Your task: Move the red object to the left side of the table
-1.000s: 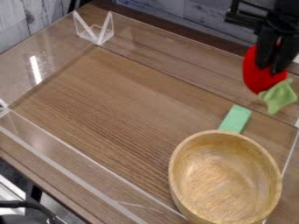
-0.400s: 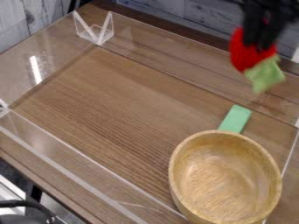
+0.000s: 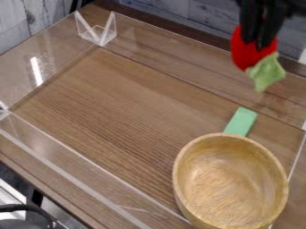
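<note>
Camera view, starting nearest: a round wooden bowl (image 3: 232, 189) sits at the near right corner of the table (image 3: 107, 103), a brown wood-grain top edged with low clear acrylic walls (image 3: 48, 165). Just beyond the bowl's far rim lies a flat light green block (image 3: 242, 121), close to the right edge. Farther back, over the far right corner, the black gripper (image 3: 256, 38) hangs from the top of the picture, pointing steeply down, its jaws clenched on the red object (image 3: 251, 51). That small red toy fruit is held clear of the tabletop, its long axis tilted, with the red body up between the jaws and the light green leafy end pointing down and to the right. At the far left corner stands a small clear acrylic bracket (image 3: 96, 29).
</note>
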Robot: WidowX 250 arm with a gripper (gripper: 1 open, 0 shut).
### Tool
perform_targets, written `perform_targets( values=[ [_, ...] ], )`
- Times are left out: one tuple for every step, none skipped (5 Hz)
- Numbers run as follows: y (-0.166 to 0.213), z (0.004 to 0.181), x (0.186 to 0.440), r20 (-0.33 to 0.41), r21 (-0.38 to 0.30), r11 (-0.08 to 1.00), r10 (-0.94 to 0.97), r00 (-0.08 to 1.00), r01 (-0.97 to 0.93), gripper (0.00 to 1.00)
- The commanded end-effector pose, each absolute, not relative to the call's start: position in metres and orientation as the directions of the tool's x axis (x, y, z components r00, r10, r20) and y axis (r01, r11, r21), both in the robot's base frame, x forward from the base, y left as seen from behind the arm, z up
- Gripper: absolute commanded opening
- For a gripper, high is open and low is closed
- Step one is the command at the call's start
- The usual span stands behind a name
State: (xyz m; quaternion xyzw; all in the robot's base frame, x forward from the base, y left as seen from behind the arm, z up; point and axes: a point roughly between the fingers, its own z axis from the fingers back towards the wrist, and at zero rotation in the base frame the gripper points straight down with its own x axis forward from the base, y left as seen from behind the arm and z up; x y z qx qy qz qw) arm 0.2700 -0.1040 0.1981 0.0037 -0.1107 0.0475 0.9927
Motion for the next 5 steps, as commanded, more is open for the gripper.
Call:
perform_targets(
  values=[
    [-0.092,0.194,0.273,0.234,-0.012,0.996,0.089,0.968,-0.089,0.0],
    [-0.072,0.182,0.272,0.219,0.003,0.99,0.14,0.966,-0.144,0.0],
    [-0.051,0.167,0.277,0.207,0.014,0.983,0.176,0.962,-0.183,0.0],
    [-0.029,0.155,0.284,0.205,0.026,0.974,0.213,0.955,-0.223,0.0],
    [0.002,0.152,0.283,0.211,0.033,0.993,0.101,0.972,-0.11,0.0]
  ],
)
